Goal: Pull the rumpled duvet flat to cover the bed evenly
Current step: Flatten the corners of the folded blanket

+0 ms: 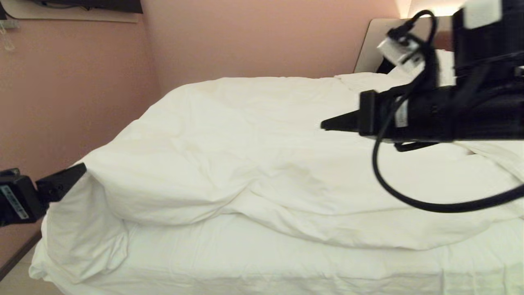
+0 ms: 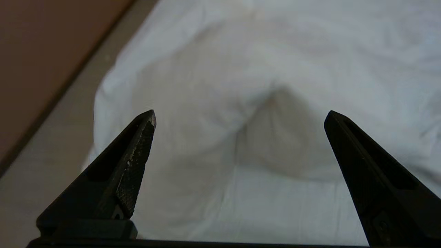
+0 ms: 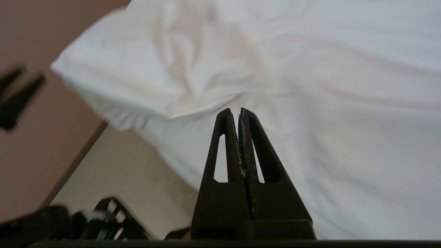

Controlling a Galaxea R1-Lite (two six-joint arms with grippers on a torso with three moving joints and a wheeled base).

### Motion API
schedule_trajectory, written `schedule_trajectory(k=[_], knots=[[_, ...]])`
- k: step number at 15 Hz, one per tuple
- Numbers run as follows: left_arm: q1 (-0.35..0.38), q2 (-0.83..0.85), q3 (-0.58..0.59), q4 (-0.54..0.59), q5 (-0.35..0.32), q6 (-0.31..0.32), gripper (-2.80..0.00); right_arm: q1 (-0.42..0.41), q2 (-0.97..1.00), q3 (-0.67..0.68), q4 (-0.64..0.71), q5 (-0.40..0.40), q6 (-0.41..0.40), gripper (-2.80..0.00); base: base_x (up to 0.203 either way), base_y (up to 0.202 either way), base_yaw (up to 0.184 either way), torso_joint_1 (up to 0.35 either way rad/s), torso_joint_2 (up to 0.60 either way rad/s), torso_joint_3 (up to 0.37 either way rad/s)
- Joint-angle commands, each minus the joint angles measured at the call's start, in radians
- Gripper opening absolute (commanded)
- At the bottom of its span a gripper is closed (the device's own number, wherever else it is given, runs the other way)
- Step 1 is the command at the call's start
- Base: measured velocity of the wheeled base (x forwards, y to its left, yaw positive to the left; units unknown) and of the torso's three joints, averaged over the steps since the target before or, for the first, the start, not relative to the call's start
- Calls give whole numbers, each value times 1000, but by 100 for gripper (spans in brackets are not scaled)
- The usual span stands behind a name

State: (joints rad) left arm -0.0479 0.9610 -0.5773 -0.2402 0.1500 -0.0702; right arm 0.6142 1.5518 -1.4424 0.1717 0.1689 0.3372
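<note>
Puffy white creased duvet (image 1: 254,151) bunched on white-sheeted bed (image 1: 286,266). Left gripper (image 2: 240,117) at 9 o'clock, fingers spread wide (empty). Right gripper (image 3: 238,111) at 2 o'clock, fingers pressed together, holding nothing.

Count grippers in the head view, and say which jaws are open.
2. Left gripper at the duvet's left corner, jaws open, holding nothing. Right gripper above the duvet's right half, jaws shut and empty.

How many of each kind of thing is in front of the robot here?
Duvet: 1
Bed: 1
Pillow area near the headboard: 1 visible
Robot hands: 2, left hand open, right hand shut
Total: 5
</note>
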Motion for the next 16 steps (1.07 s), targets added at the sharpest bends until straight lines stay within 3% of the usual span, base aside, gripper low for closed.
schedule_trajectory(k=[1, 4, 6, 8, 11, 16], knots=[[0, -5, 55, 21, 2, -55, 0, -42, -202, 68, 1, -231, 1, -280, 0, 0, 0, 0, 0, 0], [0, -21, 63, 29, 6, -132, 0, -184, -423, 179, 12, -476, -4, -280, 0, 0, 0, 0, 0, 0], [0, -47, 80, 30, 4, -136, 0, -340, -557, 257, 19, -558, -9, -280, 0, 0, 0, 0, 0, 0], [0, -67, 95, 30, 5, -137, 0, -427, -683, 328, 21, -586, -11, -280, 0, 0, 0, 0, 0, 0], [0, -79, 119, 27, 9, -137, 0, -468, -856, 439, 22, -605, -14, -280, 0, 0, 0, 0, 0, 0], [0, -68, 149, 16, 6, -161, 0, -567, -1126, 766, 15, -600, -75, -280, 0, 0, 0, 0, 0, 0]])
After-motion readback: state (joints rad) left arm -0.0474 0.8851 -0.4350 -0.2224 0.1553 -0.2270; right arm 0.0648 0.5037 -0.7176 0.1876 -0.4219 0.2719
